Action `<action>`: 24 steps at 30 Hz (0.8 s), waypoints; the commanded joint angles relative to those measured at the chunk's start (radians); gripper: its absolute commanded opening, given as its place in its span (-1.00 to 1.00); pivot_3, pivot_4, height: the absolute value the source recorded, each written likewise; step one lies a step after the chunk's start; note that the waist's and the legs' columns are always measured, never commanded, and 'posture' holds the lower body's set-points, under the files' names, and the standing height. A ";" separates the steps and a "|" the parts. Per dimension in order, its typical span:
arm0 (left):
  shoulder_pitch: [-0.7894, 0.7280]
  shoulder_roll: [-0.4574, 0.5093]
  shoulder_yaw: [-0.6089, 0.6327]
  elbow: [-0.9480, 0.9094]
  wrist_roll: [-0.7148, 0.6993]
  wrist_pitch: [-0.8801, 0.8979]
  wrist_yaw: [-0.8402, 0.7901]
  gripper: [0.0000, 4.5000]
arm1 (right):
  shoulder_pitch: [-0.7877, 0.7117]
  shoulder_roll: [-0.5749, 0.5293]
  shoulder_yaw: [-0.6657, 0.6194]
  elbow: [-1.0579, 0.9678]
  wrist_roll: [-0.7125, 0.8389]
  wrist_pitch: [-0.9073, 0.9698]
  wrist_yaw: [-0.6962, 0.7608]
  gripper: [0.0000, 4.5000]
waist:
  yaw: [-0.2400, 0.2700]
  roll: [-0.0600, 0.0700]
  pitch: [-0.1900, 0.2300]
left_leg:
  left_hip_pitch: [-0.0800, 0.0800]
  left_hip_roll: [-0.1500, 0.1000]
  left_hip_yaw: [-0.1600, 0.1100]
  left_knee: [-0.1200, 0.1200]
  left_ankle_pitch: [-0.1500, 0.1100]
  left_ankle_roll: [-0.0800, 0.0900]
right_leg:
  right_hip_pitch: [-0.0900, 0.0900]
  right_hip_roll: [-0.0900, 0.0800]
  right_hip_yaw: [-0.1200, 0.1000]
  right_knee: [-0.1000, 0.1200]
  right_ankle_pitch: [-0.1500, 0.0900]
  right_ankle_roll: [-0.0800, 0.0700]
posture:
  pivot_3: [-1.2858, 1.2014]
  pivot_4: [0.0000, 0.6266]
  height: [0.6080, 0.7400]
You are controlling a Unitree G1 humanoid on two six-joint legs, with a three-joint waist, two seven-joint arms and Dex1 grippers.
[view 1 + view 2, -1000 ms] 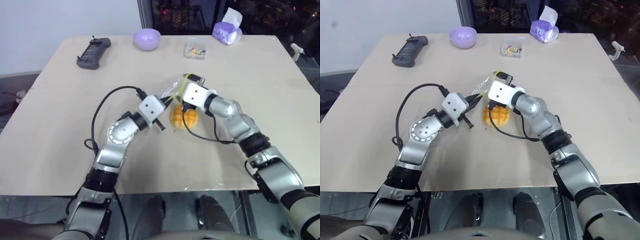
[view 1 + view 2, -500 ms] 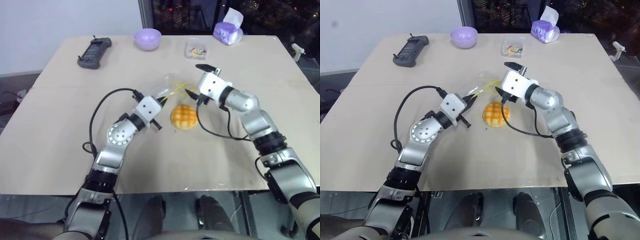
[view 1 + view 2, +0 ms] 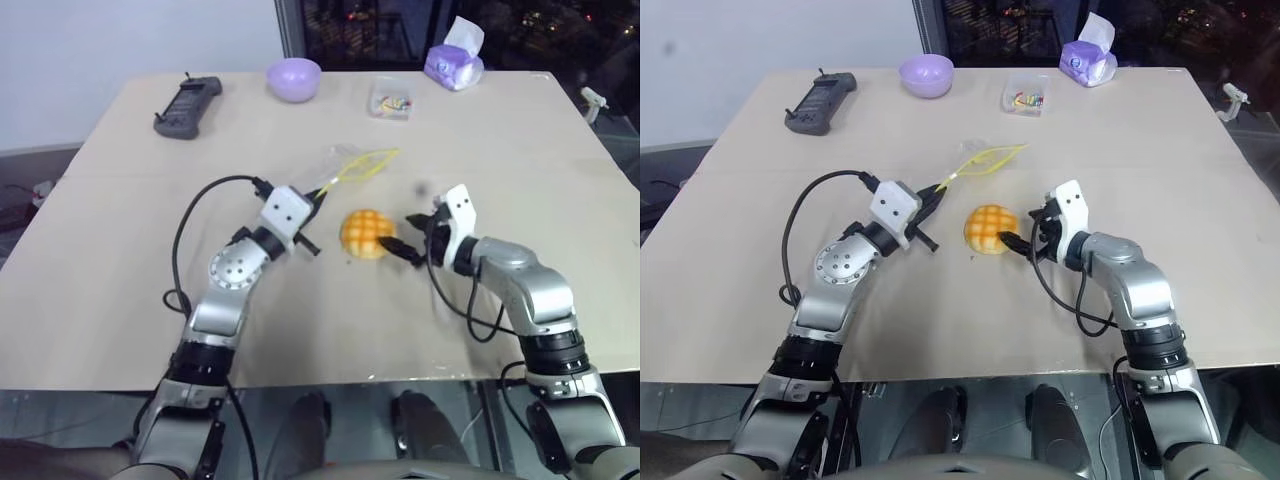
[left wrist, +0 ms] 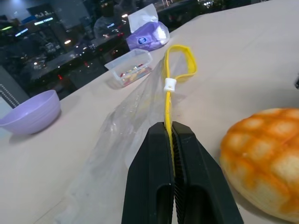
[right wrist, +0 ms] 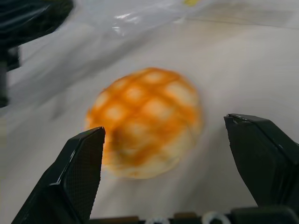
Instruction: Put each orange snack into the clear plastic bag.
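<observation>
With the left pincer (image 4: 169, 135) clenched on the clear plastic bag's (image 4: 126, 126) yellow seal strip (image 4: 168, 100), the released right pincer (image 5: 163, 144) faces the orange bun (image 3: 366, 232) beside the bag, apparently about to close on it.

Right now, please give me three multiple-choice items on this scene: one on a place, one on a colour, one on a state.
1. Where does the bun lie?
A. in the bowl
B. on the table, between the two grippers
C. inside the bag

2. What colour is the bowl?
A. lilac
B. green
C. red

3. How is the left gripper?
A. open above the bun
B. shut on the bun
C. shut on the bag's yellow strip

Answers: 1 B, the bun rests on bare table; 2 A, lilac at the far edge; 3 C, its fingers pinch the bag strip.
</observation>
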 commanded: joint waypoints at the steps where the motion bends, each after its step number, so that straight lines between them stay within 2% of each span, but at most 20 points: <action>1: 0.008 0.015 0.024 -0.027 -0.016 -0.005 -0.004 -1.00 | 0.007 0.011 0.028 -0.034 0.004 -0.024 -0.006 0.97 | 0.001 0.000 0.000 | 0.000 0.000 0.000 0.000 0.000 0.000 | 0.000 0.000 0.000 0.000 0.000 0.000 | 0.03 -0.52 1.00; 4: 0.012 0.021 0.028 -0.027 -0.020 -0.005 -0.008 -1.00 | -0.001 0.027 0.055 -0.019 -0.003 -0.054 -0.010 0.97 | 0.001 0.000 0.000 | 0.000 0.000 0.000 0.000 0.000 0.000 | 0.000 0.000 0.000 0.000 0.000 0.000 | 0.03 -0.52 1.00; 12: 0.018 0.024 0.029 -0.032 -0.022 -0.003 -0.010 -1.00 | -0.035 0.012 0.167 0.130 -0.179 -0.188 -0.074 0.97 | 0.000 0.000 0.000 | 0.000 0.000 0.000 0.000 0.000 0.000 | 0.000 0.000 0.000 0.000 0.000 0.000 | 0.03 -0.52 1.00; 15: 0.022 0.024 0.030 -0.035 -0.021 -0.004 -0.008 -1.00 | -0.048 0.031 0.144 0.181 -0.203 -0.195 -0.130 0.58 | 0.001 0.000 0.000 | 0.001 0.000 0.000 0.000 0.000 0.000 | 0.001 0.000 0.000 0.000 0.000 0.000 | 0.03 -0.52 1.00; 18: 0.027 0.024 0.031 -0.039 -0.020 -0.003 -0.005 -1.00 | -0.053 0.022 0.138 0.191 -0.206 -0.213 -0.121 -0.03 | 0.002 0.000 0.000 | 0.002 0.000 -0.001 0.000 0.000 0.000 | 0.003 0.000 -0.001 0.000 0.000 0.000 | 0.03 -0.52 1.00; 20: 0.030 0.025 0.032 -0.040 -0.019 -0.003 -0.005 -1.00 | -0.056 0.007 0.128 0.191 -0.203 -0.220 -0.112 -0.33 | 0.003 0.000 0.000 | 0.002 0.000 -0.001 0.000 0.000 0.000 | 0.003 0.000 -0.001 0.000 0.000 0.000 | 0.03 -0.52 1.00; 21: 0.032 0.025 0.032 -0.041 -0.019 -0.004 -0.004 -1.00 | -0.056 0.000 0.123 0.189 -0.200 -0.220 -0.107 -0.60 | 0.003 0.000 0.000 | 0.002 0.000 -0.001 0.001 0.000 0.000 | 0.003 0.000 -0.002 0.000 0.000 0.000 | 0.03 -0.52 1.00; 22: 0.033 0.025 0.032 -0.041 -0.019 -0.004 -0.004 -1.00 | -0.055 -0.011 0.121 0.183 -0.196 -0.220 -0.096 -0.71 | 0.004 0.000 0.000 | 0.002 0.000 -0.002 0.001 0.000 0.000 | 0.004 0.000 -0.002 -0.001 0.000 0.000 | 0.03 -0.52 1.00; 23: 0.033 0.025 0.032 -0.042 -0.019 -0.005 -0.004 -1.00 | -0.051 -0.031 0.120 0.164 -0.184 -0.221 -0.063 -0.91 | 0.005 0.000 0.000 | 0.002 0.000 -0.002 0.001 0.000 0.000 | 0.004 0.000 -0.002 -0.001 0.000 0.000 | 0.03 -0.52 1.00; 24: 0.033 0.025 0.031 -0.043 -0.018 -0.005 -0.004 -1.00 | -0.047 -0.054 0.118 0.141 -0.167 -0.215 -0.026 -0.98 | 0.006 0.000 0.000 | 0.002 0.000 -0.002 0.001 0.000 0.000 | 0.004 0.000 -0.003 -0.001 0.000 0.000 | 0.03 -0.52 1.00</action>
